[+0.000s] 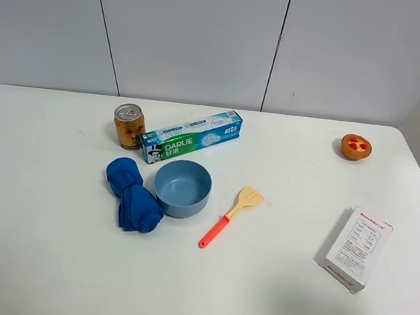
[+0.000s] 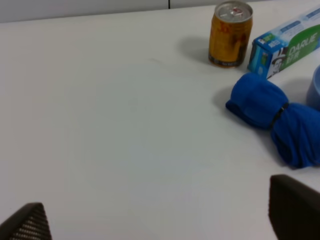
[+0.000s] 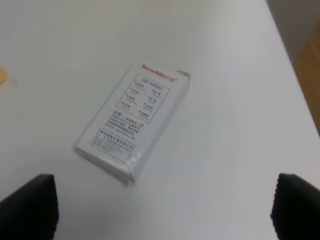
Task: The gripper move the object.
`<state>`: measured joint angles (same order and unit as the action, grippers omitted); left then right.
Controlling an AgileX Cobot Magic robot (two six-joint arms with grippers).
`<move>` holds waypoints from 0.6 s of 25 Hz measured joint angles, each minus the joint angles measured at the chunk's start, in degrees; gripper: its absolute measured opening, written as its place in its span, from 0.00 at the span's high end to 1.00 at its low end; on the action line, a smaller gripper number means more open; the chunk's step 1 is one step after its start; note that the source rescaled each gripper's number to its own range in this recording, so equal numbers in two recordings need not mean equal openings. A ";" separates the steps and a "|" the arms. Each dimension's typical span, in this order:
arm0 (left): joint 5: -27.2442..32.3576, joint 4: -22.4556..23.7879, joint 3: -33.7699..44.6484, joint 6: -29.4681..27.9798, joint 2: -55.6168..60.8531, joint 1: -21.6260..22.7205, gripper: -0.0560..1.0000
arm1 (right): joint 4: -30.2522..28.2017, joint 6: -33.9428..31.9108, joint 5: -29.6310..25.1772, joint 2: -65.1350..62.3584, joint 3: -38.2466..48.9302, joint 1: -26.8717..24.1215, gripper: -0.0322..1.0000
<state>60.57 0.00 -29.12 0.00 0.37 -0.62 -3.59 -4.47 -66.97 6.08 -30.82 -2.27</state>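
Observation:
The deep blue rolled cloth (image 1: pixel 132 194) lies on the white table, touching the left side of the light blue bowl (image 1: pixel 182 188). It also shows in the left wrist view (image 2: pixel 278 118), pinched in the middle by a dark band. My left gripper (image 2: pixel 160 220) is open and empty, well short of the cloth; only its two black fingertips (image 2: pixel 294 207) show. My right gripper (image 3: pixel 162 205) is open and empty above a white box (image 3: pixel 132 118), far from the cloth. Neither arm shows in the exterior high view.
A gold can (image 1: pixel 129 126) and a Darlie toothpaste box (image 1: pixel 191 136) stand behind the cloth. A spatula with a red handle (image 1: pixel 231 216) lies right of the bowl. The white box (image 1: pixel 357 248) is at front right and a small orange tart (image 1: pixel 356 147) at back right.

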 joint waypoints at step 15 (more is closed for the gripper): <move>0.00 0.00 0.00 0.00 0.00 0.00 0.00 | 0.82 1.03 1.74 -0.73 0.42 1.19 0.24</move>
<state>60.57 0.00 -29.12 0.00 0.37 -0.62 -2.77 -3.44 -65.24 5.35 -30.40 -1.08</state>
